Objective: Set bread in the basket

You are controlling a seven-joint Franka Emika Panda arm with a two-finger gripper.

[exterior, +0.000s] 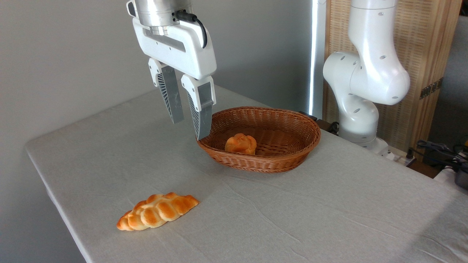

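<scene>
Lying flat on table (329,219), bread (157,212) long axis lower-left to upper-right, fingers (172,98) spread, empty

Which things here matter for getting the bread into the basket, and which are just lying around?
Part of the job:
- braided loaf, on the table near its front edge
- wicker basket
- hand, open and empty, raised beside the basket's left rim

Just lying about:
- small round bun, already inside the basket
- cables at far right

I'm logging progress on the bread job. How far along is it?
Done: only a small round bun lies in the basket. In hand: nothing; the gripper hangs open and empty beside the basket's left rim. Left: the braided loaf lies on the table, unpicked.
</scene>
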